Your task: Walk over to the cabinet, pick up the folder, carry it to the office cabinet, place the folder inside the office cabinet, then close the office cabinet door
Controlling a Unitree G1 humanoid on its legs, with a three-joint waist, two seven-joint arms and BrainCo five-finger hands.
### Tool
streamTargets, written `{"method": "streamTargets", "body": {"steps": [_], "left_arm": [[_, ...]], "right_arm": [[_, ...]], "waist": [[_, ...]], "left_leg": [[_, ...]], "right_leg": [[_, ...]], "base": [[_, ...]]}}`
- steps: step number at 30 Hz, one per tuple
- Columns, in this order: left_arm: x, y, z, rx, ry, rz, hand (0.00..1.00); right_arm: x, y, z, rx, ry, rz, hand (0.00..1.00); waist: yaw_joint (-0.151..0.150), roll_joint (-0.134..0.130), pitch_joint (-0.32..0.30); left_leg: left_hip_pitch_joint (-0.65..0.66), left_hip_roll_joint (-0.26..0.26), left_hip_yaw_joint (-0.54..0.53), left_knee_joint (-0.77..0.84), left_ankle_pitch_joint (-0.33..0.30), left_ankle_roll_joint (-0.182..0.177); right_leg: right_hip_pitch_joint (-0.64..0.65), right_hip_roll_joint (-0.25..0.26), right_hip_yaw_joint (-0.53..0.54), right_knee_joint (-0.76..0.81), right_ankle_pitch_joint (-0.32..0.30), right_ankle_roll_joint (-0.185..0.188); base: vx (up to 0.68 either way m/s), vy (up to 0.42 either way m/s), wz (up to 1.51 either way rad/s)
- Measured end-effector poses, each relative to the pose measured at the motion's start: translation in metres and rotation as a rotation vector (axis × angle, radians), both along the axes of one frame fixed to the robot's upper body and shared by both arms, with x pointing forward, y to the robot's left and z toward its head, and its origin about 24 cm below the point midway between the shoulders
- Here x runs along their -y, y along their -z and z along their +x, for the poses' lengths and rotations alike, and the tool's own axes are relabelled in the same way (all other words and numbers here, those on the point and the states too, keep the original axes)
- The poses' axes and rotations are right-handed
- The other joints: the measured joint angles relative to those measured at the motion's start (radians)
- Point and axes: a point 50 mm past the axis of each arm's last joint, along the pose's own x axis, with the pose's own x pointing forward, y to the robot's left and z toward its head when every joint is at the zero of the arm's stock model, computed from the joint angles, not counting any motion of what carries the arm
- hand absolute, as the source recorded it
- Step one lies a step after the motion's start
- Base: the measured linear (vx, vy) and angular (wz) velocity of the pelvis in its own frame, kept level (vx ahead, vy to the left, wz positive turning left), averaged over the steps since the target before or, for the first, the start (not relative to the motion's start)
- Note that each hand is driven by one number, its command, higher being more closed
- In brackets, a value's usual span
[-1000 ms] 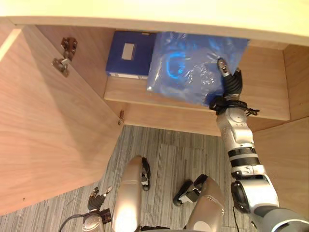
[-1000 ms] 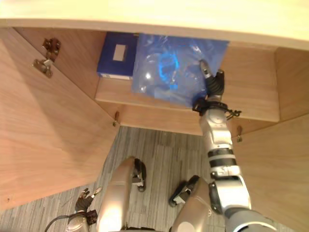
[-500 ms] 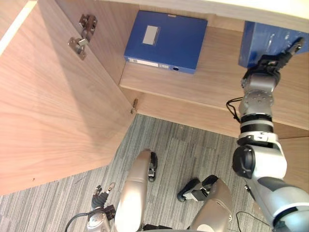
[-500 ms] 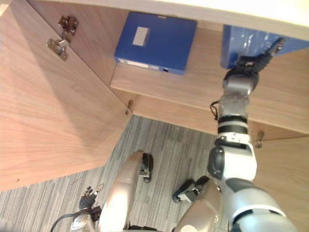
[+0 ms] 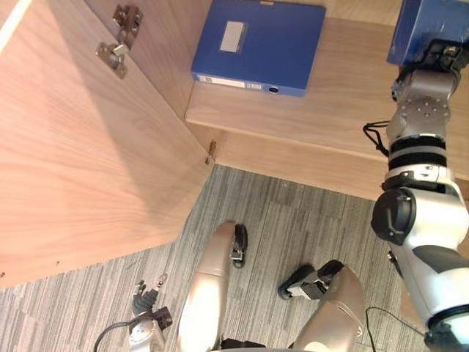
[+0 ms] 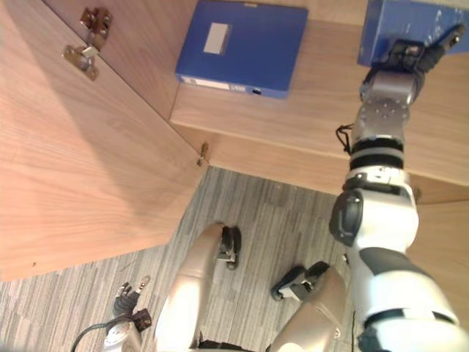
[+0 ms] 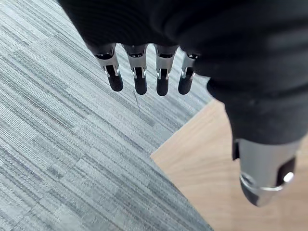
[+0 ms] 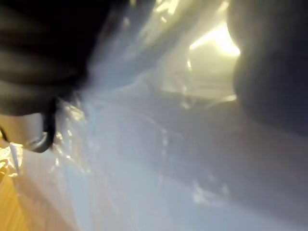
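Wood is all around in the left eye view: an open door on the left and a shelf ahead. A blue file lies flat on the shelf. Far to its right, over the same shelf, is the blue folder. The left hand hangs low over the grey floor.

In the right eye view, the right hand is at the folder's near edge.

In the left wrist view, the fingers are straight and hold nothing.

In the right wrist view, shiny plastic is very close. This hand grips the folder.
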Motion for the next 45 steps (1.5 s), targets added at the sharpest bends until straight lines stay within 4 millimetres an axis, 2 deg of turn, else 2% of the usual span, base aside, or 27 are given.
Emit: {"method": "streamTargets", "body": {"steps": [5, 6, 23, 26, 31, 32, 37, 41, 43, 45], "left_arm": [[-0.020, -0.001, -0.007, 0.002, -0.153, -0.007, 0.00], [-0.021, -0.002, -0.007, 0.003, -0.158, -0.006, 0.00], [-0.012, 0.000, 0.003, -0.002, -0.163, -0.052, 0.00], [-0.011, 0.000, 0.004, -0.002, -0.159, -0.052, 0.00], [-0.010, 0.000, 0.004, -0.003, -0.149, -0.050, 0.00], [-0.010, 0.000, 0.004, -0.004, -0.149, -0.049, 0.00], [-0.010, 0.000, 0.005, -0.007, -0.139, -0.042, 0.00], [-0.009, 0.000, 0.006, -0.011, -0.113, -0.033, 0.00], [-0.009, -0.001, 0.008, -0.006, -0.083, -0.028, 0.00], [-0.011, -0.002, 0.009, -0.005, -0.053, -0.016, 0.00]], "right_arm": [[-0.005, 0.005, 0.006, -0.055, -0.049, -0.005, 1.00], [-0.005, 0.006, 0.007, -0.060, -0.052, -0.005, 0.00], [-0.025, 0.027, 0.019, -0.183, -0.111, -0.033, 0.00], [-0.027, 0.027, 0.019, -0.232, -0.100, -0.158, 0.00], [-0.033, 0.040, 0.024, -0.374, -0.093, -0.402, 0.00], [-0.035, 0.048, 0.025, -0.442, -0.087, -0.518, 0.00], [-0.034, 0.074, 0.026, -0.589, -0.082, -0.743, 0.00], [-0.026, 0.098, 0.025, -0.716, -0.083, -0.972, 0.00], [-0.020, 0.113, 0.022, -0.778, -0.092, -1.164, 0.00], [-0.015, 0.118, 0.020, -0.800, -0.105, -1.281, 0.00]], "waist": [[-0.008, 0.002, 0.000], [-0.009, 0.003, 0.000], [-0.022, 0.014, -0.006], [-0.022, 0.016, -0.007], [-0.023, 0.028, -0.016], [-0.023, 0.031, -0.018], [-0.021, 0.032, -0.019], [-0.021, 0.032, -0.019], [-0.022, 0.032, -0.019], [-0.022, 0.032, -0.019]], "left_leg": [[-0.002, 0.007, 0.006, 0.000, 0.003, -0.003], [-0.002, 0.008, 0.006, 0.000, 0.003, -0.004], [0.028, 0.014, 0.013, -0.013, 0.005, -0.007], [0.036, 0.017, 0.013, -0.019, 0.006, -0.008], [0.046, 0.018, 0.014, -0.028, 0.005, -0.009], [0.048, 0.018, 0.015, -0.031, 0.006, -0.009], [0.064, 0.025, 0.016, -0.038, 0.004, -0.012], [0.066, 0.030, 0.016, -0.040, 0.003, -0.014], [0.070, 0.031, 0.018, -0.045, 0.004, -0.014], [0.080, 0.031, 0.020, -0.052, 0.004, -0.015]], "right_leg": [[-0.015, 0.005, 0.015, 0.008, -0.001, -0.003], [-0.015, 0.006, 0.015, 0.008, -0.001, -0.003], [0.005, 0.015, 0.022, -0.002, -0.002, -0.006], [0.010, 0.020, 0.022, -0.009, -0.002, -0.006], [0.020, 0.025, 0.020, -0.020, -0.002, -0.006], [0.020, 0.026, 0.020, -0.023, -0.002, -0.006], [0.035, 0.035, 0.020, -0.033, -0.002, -0.006], [0.035, 0.041, 0.020, -0.035, -0.002, -0.007], [0.037, 0.041, 0.020, -0.039, -0.001, -0.007], [0.044, 0.043, 0.020, -0.045, -0.001, -0.008]], "base": [[0.01, -0.030, -0.04], [0.02, -0.027, -0.05], [0.01, -0.005, 0.00], [0.04, -0.023, -0.03], [0.05, -0.027, -0.01], [0.05, -0.027, -0.01], [0.03, -0.023, -0.03], [0.03, -0.030, -0.04], [0.04, -0.027, -0.02], [0.05, -0.029, -0.02]]}}
